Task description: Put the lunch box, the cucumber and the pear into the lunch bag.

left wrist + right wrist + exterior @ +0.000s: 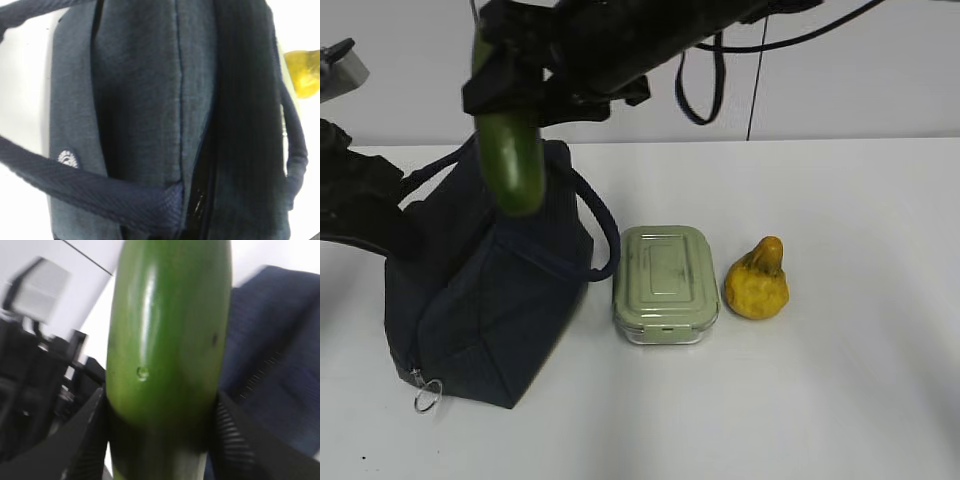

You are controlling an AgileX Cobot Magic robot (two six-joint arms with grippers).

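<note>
My right gripper (507, 85) reaches across from the upper right and is shut on the dark green cucumber (510, 165). It holds the cucumber upright over the top of the navy lunch bag (480, 300). In the right wrist view the cucumber (167, 340) fills the space between both black fingers (85, 440), with the bag behind it. The sage-green lunch box (665, 280) stands on the table right of the bag, and the yellow pear (757, 282) stands right of the box. My left arm (360, 200) is against the bag's left side. The left wrist view shows mostly bag fabric (140, 100), so its jaws are hidden.
The white table (840, 400) carries everything. A bag handle (605, 230) loops toward the lunch box. The zip's metal ring pull (427, 398) hangs at the bag's lower front corner. The pear's edge shows in the left wrist view (302, 72).
</note>
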